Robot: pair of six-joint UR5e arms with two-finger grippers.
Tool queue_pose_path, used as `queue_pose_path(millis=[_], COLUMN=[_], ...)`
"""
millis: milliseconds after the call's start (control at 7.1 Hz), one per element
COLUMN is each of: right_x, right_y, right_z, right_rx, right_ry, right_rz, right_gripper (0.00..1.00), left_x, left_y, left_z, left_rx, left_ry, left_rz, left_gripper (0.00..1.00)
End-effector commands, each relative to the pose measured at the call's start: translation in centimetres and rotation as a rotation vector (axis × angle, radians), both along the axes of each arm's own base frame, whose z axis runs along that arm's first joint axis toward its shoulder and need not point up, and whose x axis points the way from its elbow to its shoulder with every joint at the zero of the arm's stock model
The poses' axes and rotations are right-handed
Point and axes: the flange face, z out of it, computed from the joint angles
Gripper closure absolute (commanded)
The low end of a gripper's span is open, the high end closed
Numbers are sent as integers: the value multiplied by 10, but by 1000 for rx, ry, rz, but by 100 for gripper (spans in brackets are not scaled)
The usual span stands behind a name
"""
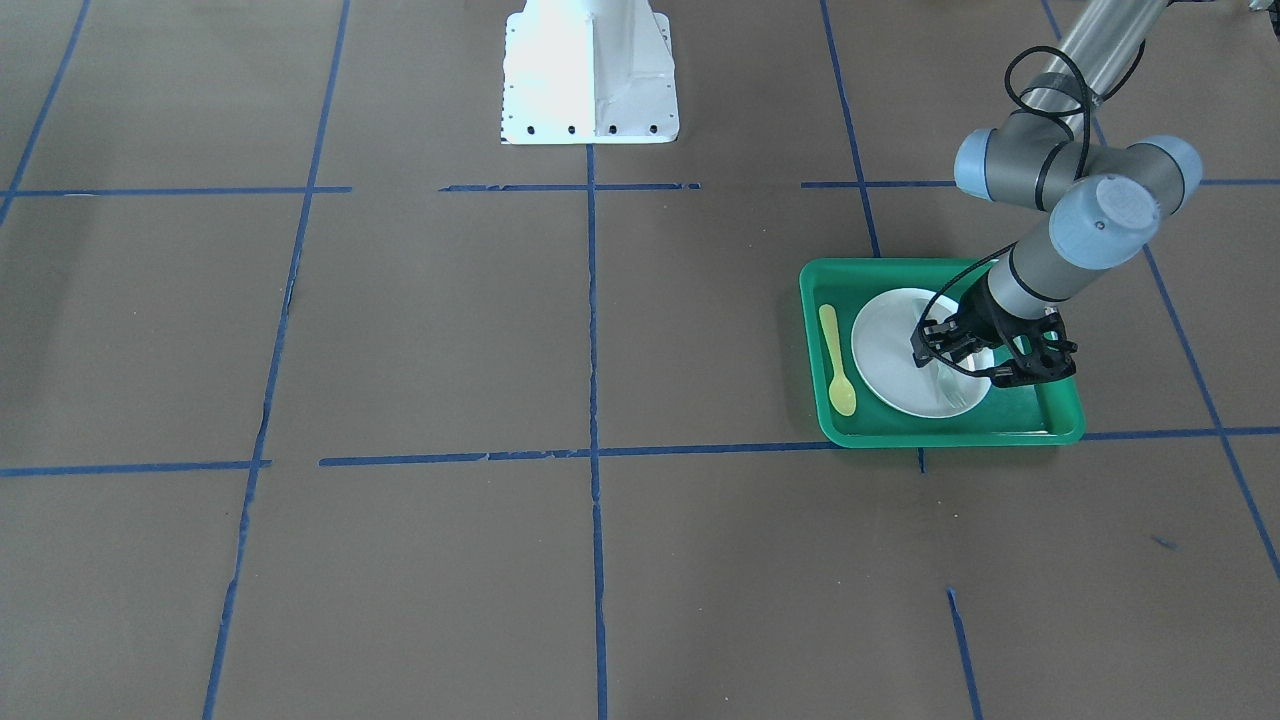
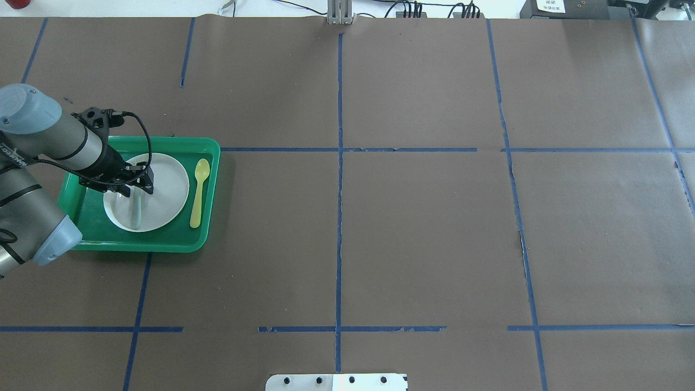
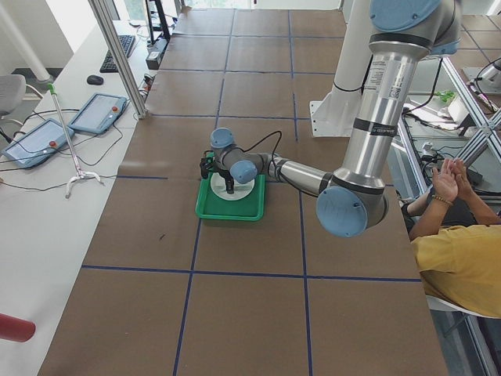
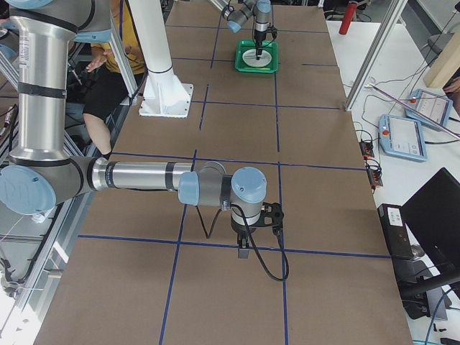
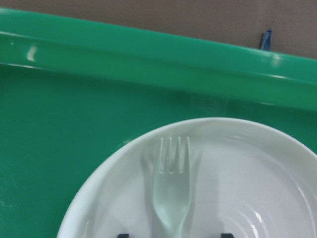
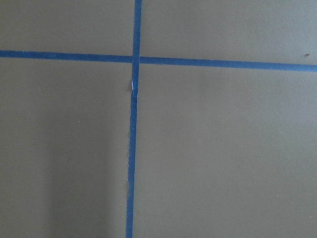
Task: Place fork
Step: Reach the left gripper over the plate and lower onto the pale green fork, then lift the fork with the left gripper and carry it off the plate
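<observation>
Green tray (image 2: 213,163) sat on the brown paper-covered table (image 2: 412,228), on the robot's left side. White plate (image 2: 169,182) lay inside it. Yellow-green spoon (image 2: 198,191) lay flat on the tray floor just beside the plate, apart from its rim.

Fork (image 5: 171,191) lay flat on the plate, tines toward the plate's edge and the tray wall beyond it. Its handle ran back under the left gripper (image 2: 137,190).

Left gripper hung low over the plate, pointing down. Left wrist view showed its two fingertips (image 5: 123,235) apart, one on each side of the handle, with bare plate between each tip and the fork. Jaws half open and closing, gripping nothing.

Right gripper (image 4: 248,250) hung over bare table, well away from the tray. Its wrist view showed only brown paper and crossing blue tape (image 6: 132,148). Jaw state: could not tell.
</observation>
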Motion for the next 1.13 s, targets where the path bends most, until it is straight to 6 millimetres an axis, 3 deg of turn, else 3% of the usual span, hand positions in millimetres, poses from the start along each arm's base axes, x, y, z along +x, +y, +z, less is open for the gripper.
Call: queue_pose_path(millis=[0, 282, 704, 845, 986], right_x=[0, 0, 0, 0, 0], right_y=[0, 0, 0, 0, 0], right_z=[0, 0, 0, 0, 0], right_rx=[1, 1, 1, 1, 1], right_ry=[0, 0, 0, 0, 0], right_rz=[-1, -1, -1, -1, -1], right_gripper=[0, 0, 0, 0, 0], left_x=[-2, -7, -46, -53, -79], left_y=[0, 3, 41, 38, 35], left_z=[-2, 4, 14, 16, 28], left_rx=[4, 2, 67, 82, 111], left_ry=[3, -2, -4, -7, -22], left_rz=[0, 0, 48, 49, 48], left_gripper=[100, 100, 100, 100, 100])
